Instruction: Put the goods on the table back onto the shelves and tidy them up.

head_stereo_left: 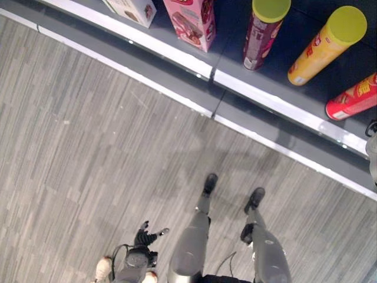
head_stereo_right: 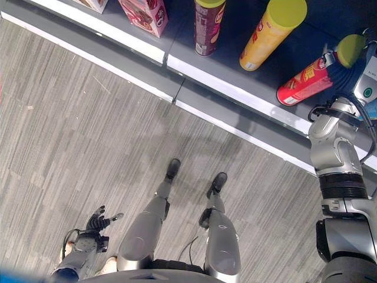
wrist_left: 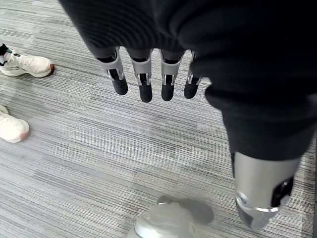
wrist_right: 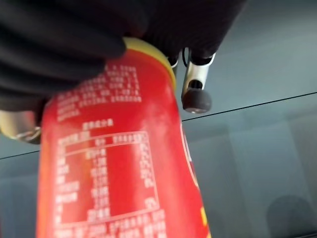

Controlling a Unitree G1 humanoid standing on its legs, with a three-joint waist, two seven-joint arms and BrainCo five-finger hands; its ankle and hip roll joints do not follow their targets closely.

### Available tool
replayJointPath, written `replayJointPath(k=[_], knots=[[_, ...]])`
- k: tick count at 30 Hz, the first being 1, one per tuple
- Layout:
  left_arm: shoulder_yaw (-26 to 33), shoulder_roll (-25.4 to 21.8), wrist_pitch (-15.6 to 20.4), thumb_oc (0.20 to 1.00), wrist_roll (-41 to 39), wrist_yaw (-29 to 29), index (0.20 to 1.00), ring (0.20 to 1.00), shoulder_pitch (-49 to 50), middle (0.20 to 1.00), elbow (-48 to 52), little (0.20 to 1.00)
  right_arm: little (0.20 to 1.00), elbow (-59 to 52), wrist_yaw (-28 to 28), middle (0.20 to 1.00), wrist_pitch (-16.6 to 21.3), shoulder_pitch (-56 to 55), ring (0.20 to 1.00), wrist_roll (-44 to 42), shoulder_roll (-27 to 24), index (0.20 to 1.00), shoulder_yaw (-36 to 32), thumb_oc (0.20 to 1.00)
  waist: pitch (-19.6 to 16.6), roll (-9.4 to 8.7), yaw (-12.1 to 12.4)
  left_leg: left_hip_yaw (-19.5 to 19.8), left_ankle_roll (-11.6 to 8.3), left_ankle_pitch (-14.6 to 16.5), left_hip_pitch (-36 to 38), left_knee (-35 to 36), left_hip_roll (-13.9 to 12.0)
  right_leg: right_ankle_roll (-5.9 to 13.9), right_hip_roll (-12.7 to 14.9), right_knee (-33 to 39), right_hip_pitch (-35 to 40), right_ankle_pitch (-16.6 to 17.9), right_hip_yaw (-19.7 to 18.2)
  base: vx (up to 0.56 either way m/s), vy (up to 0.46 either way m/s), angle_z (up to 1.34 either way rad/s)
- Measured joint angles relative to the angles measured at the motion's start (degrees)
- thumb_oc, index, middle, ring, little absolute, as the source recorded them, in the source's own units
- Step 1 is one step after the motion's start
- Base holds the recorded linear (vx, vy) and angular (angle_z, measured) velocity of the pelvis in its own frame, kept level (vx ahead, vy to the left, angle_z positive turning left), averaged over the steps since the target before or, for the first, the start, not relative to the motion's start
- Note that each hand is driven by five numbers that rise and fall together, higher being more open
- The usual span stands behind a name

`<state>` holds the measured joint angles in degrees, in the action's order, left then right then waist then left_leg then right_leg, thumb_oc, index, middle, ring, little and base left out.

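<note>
1. Here, a red can point(head_stereo_right: 307, 80) with a yellow-green lid is seen tilted over the dark shelf point(head_stereo_right: 235, 88), its base down near the shelf's white front edge and its lid end raised toward the right hand point(head_stereo_right: 351, 52).
2. In the right wrist view, the red can point(wrist_right: 114, 168) is held close against the right hand's dark cover, the yellow lid rim tucked under it, with one dark-tipped finger point(wrist_right: 196, 96) lying beside the can; the hand is taken to be closed round the lid end of the can.
3. On the same shelf, an orange can point(head_stereo_left: 327, 45) with a yellow-green lid is stood just beside the red one, leaning slightly in the view.
4. Further to the robot's left, a maroon can point(head_stereo_left: 264, 32) with a yellow-green lid is stood upright, apart from the orange one.
5. A pink box point(head_stereo_left: 192, 20) is placed further left again, and a pale box point(head_stereo_left: 132, 9) is seen near the far left end of the shelf.
6. The left hand point(head_stereo_left: 145, 235) is hung low beside the body over the grey striped floor point(head_stereo_left: 88, 135), its fingers point(wrist_left: 145, 84) straight and relaxed, nothing being held.
7. A person's white shoes point(wrist_left: 24, 64) are seen on the floor near the left hand.
</note>
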<state>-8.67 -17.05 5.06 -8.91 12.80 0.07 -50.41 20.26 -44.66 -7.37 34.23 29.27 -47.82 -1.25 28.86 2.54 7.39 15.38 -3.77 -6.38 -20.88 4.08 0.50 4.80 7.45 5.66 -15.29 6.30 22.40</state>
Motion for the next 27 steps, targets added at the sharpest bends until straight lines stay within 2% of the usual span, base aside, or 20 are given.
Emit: replayJointPath(k=[3, 27], knots=[[0.0, 0.0, 0.0, 1.000, 0.0, 0.1, 1.000, 1.000, -0.1, 1.000, 0.0, 1.000, 0.200, -0.2, 0.1, 0.200, -0.1, 0.5, 0.200, 0.0, -0.4, 0.200, 0.0, 0.200, 0.0, 0.01, -0.8, 1.0, -0.04, -0.3, -1.0, 0.0, 0.0, -0.02, -0.1, 0.0, -0.5, 0.0, 0.6, -0.01, -0.012, 0.14], [0.0, 0.1, 0.8, 1.000, 0.0, 0.4, 1.000, 1.000, -0.5, 1.000, -2.1, 1.000, 0.200, 0.8, 1.5, 0.200, -0.8, 4.0, 0.200, 0.1, -3.0, 0.200, 3.6, 0.200, 0.0, 0.08, -0.9, 1.0, -0.06, -0.4, -1.3, 0.2, 0.1, 0.03, -0.1, 0.0, -0.9, 0.0, 0.5, 0.00, 0.000, 0.00]])
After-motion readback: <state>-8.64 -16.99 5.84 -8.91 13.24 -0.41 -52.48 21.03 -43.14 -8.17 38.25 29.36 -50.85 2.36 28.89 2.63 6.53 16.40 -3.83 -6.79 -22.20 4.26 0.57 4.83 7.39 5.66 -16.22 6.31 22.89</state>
